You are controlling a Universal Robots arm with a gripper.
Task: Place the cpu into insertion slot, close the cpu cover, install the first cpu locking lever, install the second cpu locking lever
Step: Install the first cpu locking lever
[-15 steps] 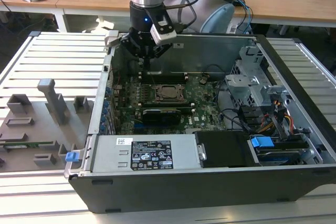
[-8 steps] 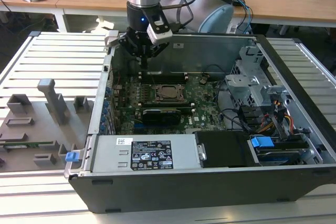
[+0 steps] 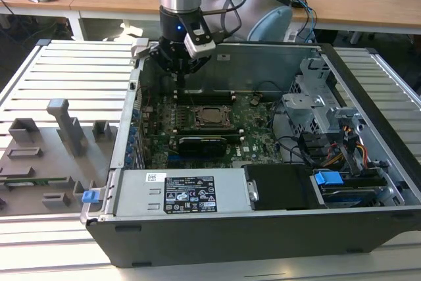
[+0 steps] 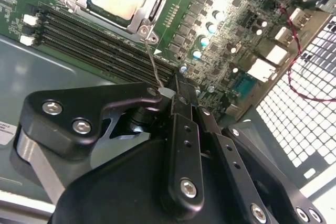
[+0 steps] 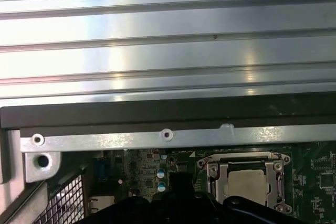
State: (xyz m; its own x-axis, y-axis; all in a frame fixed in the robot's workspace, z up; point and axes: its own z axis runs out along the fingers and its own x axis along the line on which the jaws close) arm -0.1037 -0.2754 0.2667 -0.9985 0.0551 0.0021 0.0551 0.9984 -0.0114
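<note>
One hand point(image 3: 179, 74) of mine hangs inside the open computer case point(image 3: 368, 222), over the far left part of the green motherboard point(image 3: 253, 129). Its black fingers point(image 4: 181, 129) are pressed together on a thin wire lever point(image 4: 154, 64) that rises from the corner of the socket. The cpu point(image 3: 210, 115), flat and dull silver, already sits in the insertion slot point(image 4: 152, 11), and the cpu cover point(image 5: 210, 174), a shiny metal frame, lies closed around it in both wrist views. Long black memory slots point(image 4: 100, 45) run just beside the socket, leaving little room on that side. The case's far wall stands close behind my hand; its right half is crowded with a metal drive cage point(image 3: 316, 106) and coloured cables point(image 3: 348, 146). A white printed label point(image 3: 190, 195) sits on the near grey power supply; I cannot read it. The case rests on a ribbed aluminium table point(image 3: 66, 70), with grey plastic fixtures point(image 3: 66, 126) at left.
</note>
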